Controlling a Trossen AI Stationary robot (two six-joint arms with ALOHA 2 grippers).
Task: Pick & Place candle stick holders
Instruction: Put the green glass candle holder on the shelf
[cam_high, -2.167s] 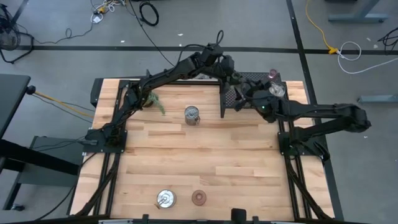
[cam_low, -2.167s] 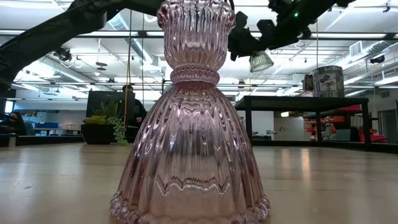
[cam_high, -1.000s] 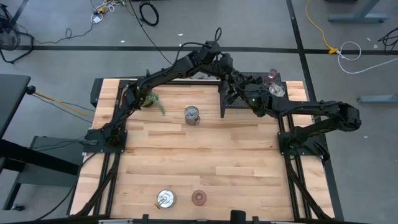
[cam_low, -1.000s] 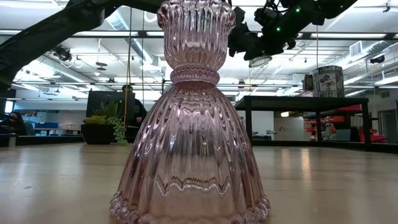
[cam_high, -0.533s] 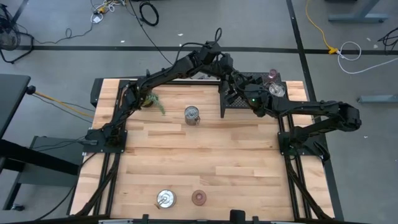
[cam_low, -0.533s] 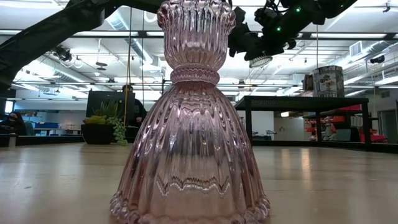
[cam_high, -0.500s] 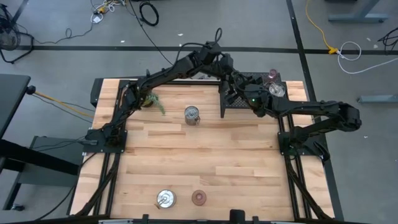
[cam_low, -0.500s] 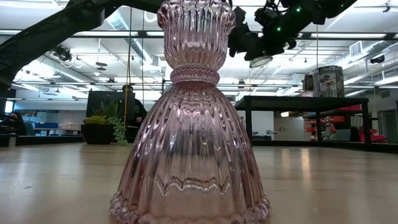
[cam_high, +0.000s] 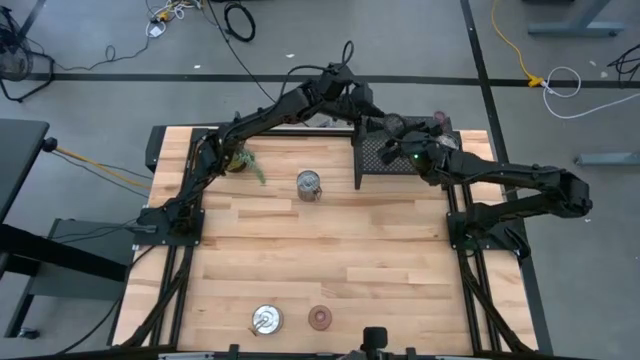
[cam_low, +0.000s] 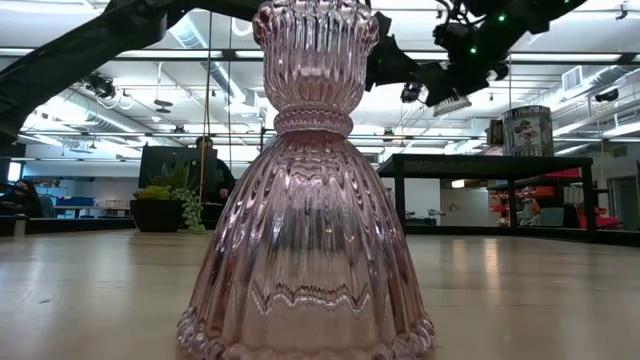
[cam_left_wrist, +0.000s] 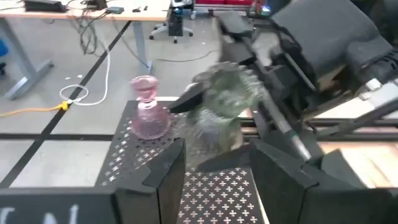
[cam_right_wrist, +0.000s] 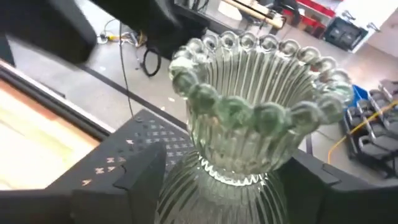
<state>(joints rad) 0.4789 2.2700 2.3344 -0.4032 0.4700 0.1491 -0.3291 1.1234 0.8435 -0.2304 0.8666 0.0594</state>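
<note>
My right gripper (cam_high: 400, 138) is shut on a clear ribbed glass candle stick holder (cam_right_wrist: 249, 118), high over the black perforated tray (cam_high: 385, 165) at the table's far right; it also shows in the low view (cam_low: 452, 102). My left gripper (cam_left_wrist: 214, 180) is open and empty, just to the far left of it above the tray's far end. A pink holder (cam_left_wrist: 148, 115) stands upright on the tray. A large pink holder (cam_low: 305, 180) stands close to the low camera. A silver holder (cam_high: 309, 185) stands mid-table. My right gripper pinches the clear holder's wide ribbed lower body (cam_right_wrist: 205, 196), below its narrow neck, between its two fingers (cam_right_wrist: 140, 177). The beaded cup rim (cam_right_wrist: 261, 59) points away from the wrist. The holder is lifted clear of the tray and sits tilted.
A small potted plant (cam_high: 245, 160) stands at the far left. A silver holder (cam_high: 266, 320) and a brownish-pink holder (cam_high: 320, 318) stand near the front edge. The two arms are close together over the tray. Bare wood lies across the table's middle.
My right gripper has closed on the clear holder high above the tray. My left gripper has let go of it and opened beside it.
</note>
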